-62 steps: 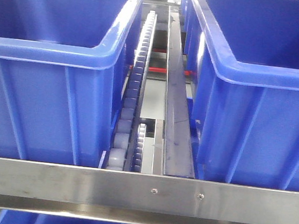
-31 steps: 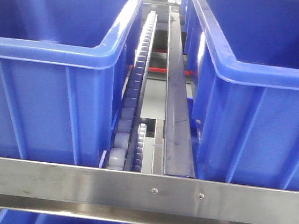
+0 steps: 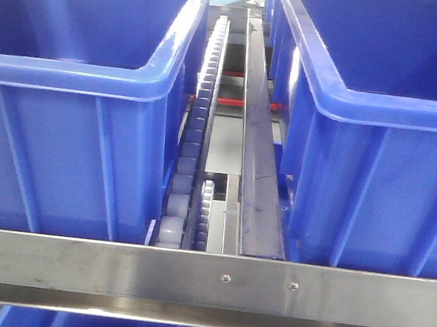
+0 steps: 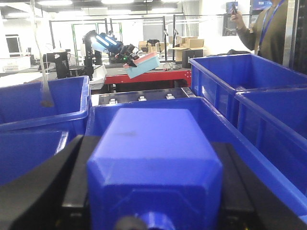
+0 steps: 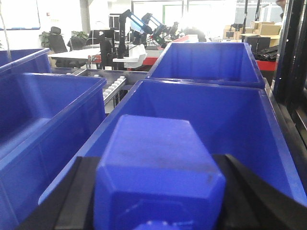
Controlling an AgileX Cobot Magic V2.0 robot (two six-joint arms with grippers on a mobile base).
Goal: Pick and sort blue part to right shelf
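The right shelf fills the front view: a flat steel front rail (image 3: pixel 205 284) with two screws, a grey roller track (image 3: pixel 194 153), and large blue bins at left (image 3: pixel 70 76) and right (image 3: pixel 381 119). No gripper shows in that view. In the left wrist view my left gripper (image 4: pixel 153 201) is empty above a blue bin (image 4: pixel 268 163). In the right wrist view my right gripper (image 5: pixel 156 201) is empty over a deep blue bin (image 5: pixel 230 120).
More blue bins stand at left (image 4: pixel 43 103) and right (image 4: pixel 240 76) of the left wrist view, and another stands behind (image 5: pixel 206 62) in the right wrist view. A far robot arm holds a pale blue and pink box (image 4: pixel 141 64). A person (image 4: pixel 268 28) stands at the back right.
A pale object at the top edge between the bins has come a little more into view. The shelf and bins have not moved.
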